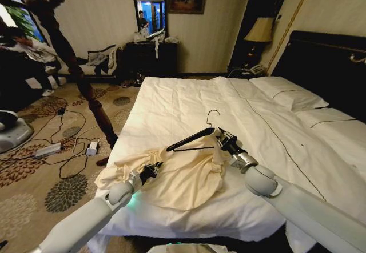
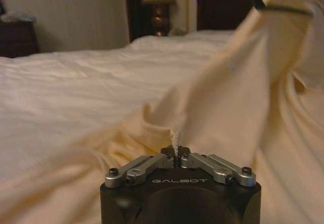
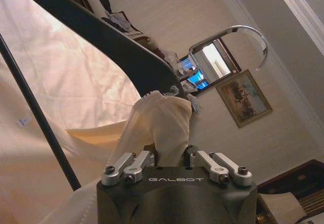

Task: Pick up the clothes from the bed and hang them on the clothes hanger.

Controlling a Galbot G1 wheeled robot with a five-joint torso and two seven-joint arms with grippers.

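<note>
Our right gripper (image 1: 220,137) clamps the cream shirt (image 1: 183,176) against the black hanger (image 1: 191,139); our left gripper (image 1: 153,170) pinches its far hem.

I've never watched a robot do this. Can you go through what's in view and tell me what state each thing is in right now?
Shirt: crumpled, partly lifted off the bed, pinched at two places.
Hanger: raised above the bed, tilted, one end inside the shirt.
Left gripper: shut on a fold of the shirt.
Right gripper: shut on bunched shirt fabric beside the hanger.
Bed: made, white cover slightly wrinkled.
Bedside lamp: off, as far as I can tell.
</note>
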